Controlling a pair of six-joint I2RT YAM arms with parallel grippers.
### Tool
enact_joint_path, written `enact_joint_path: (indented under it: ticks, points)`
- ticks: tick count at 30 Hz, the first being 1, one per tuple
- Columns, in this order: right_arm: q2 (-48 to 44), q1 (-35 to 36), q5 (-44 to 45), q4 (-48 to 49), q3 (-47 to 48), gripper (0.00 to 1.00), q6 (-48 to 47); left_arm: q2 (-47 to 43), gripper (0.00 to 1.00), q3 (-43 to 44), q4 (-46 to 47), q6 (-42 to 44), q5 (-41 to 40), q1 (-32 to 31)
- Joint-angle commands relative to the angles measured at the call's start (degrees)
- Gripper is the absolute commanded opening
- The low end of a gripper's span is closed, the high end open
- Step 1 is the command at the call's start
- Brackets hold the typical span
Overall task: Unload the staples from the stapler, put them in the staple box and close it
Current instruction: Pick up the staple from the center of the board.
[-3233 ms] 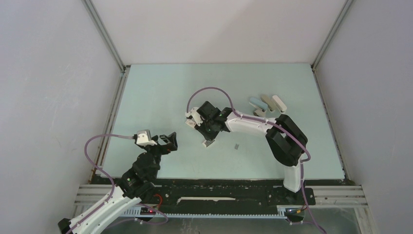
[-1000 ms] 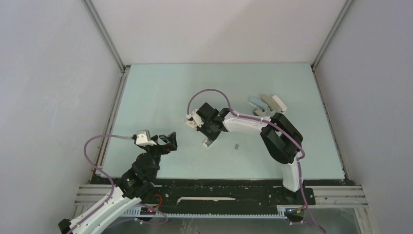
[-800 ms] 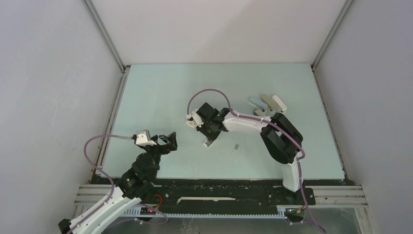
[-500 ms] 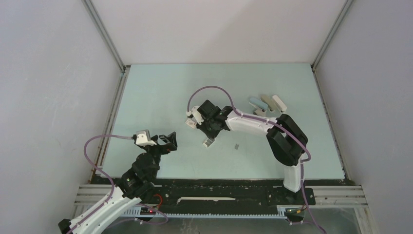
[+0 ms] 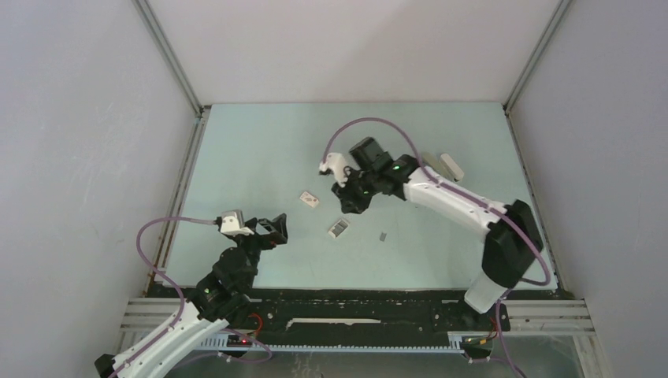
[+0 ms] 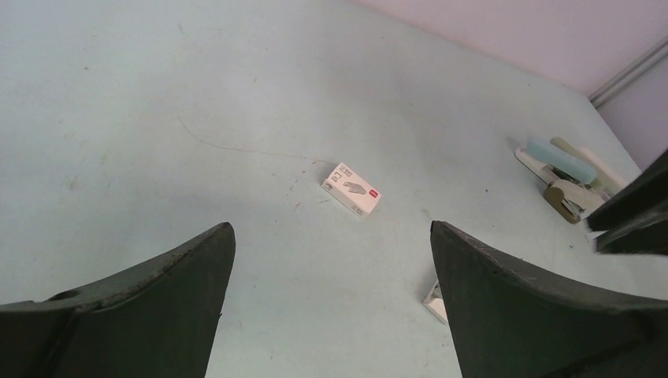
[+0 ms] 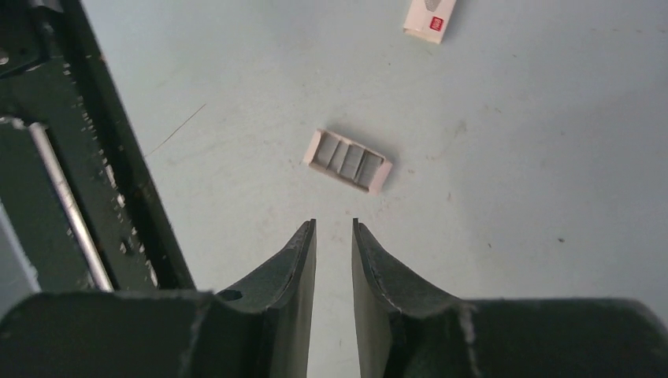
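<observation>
1. stapler (image 6: 558, 154): pale blue, slim, laid at the far right of the counter (image 5: 252, 150). it is grouped with a beige and a white one, and a squat grey-brown item (image 6: 569, 200) is just beside it. in the top view it is hidden by the right arm.
2. staples (image 5: 383, 235): one tiny grey strip, seen loose on the counter, right of the open tray and well apart from the stapler.
3. open white tray (image 7: 347, 161): grey strips are seen lying inside; placed just beyond the right gripper's tips, untouched.
4. closed white box (image 5: 309, 199): labelled, laid flat, left of the right gripper.
5. left gripper (image 6: 331, 230): jaws spread wide, nothing held; found at the near left.
6. right gripper (image 7: 332, 226): jaws narrowly apart, nothing between them; held above mid-counter.
</observation>
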Motion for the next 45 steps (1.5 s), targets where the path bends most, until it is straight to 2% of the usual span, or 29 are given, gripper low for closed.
enact_joint_path:
  ticks: [1, 6, 9, 12, 15, 24, 32, 42, 45]
  points:
    - [-9.64, -6.34, -14.51, -0.23, -4.64, 0.32, -5.05, -1.34, 1.00, -1.91, 2.39, 2.41, 3.67, 0.31]
    - [-17.93, -16.25, -27.28, 3.33, -12.32, 0.36, -5.71, -1.94, 1.00, -2.11, 3.23, 1.79, 7.92, 0.30]
    - [-21.13, -22.57, -35.42, 5.14, -16.85, 0.38, -5.58, -1.28, 1.00, -3.46, 7.20, -0.74, 12.32, 0.33]
    - [-21.71, -28.07, -42.28, 4.69, -18.83, 0.38, -4.82, 0.97, 1.00, -5.03, 12.05, -4.05, 15.96, 0.34]
    - [-20.81, -31.19, -45.57, 3.68, -18.92, 0.38, -3.71, 5.04, 1.00, -5.46, 17.05, -6.25, 19.76, 0.29]
    - [-21.51, -31.72, -44.00, 4.15, -18.98, 0.39, -3.20, 20.53, 1.00, -2.62, 27.36, -10.23, 29.55, 0.21]
    - [-22.07, -32.35, -42.80, 4.65, -18.92, 0.39, -2.54, 28.54, 0.97, 0.73, 30.25, -12.79, 33.72, 0.07]
    - [-22.69, -32.79, -42.41, 5.03, -18.92, 0.39, -1.95, 37.55, 0.94, 7.75, 30.03, -9.46, 31.36, -6.49]
    - [-23.06, -33.34, -41.46, 5.41, -18.92, 0.39, -1.24, 41.33, 0.91, 10.12, 30.27, -8.55, 30.07, -8.32]
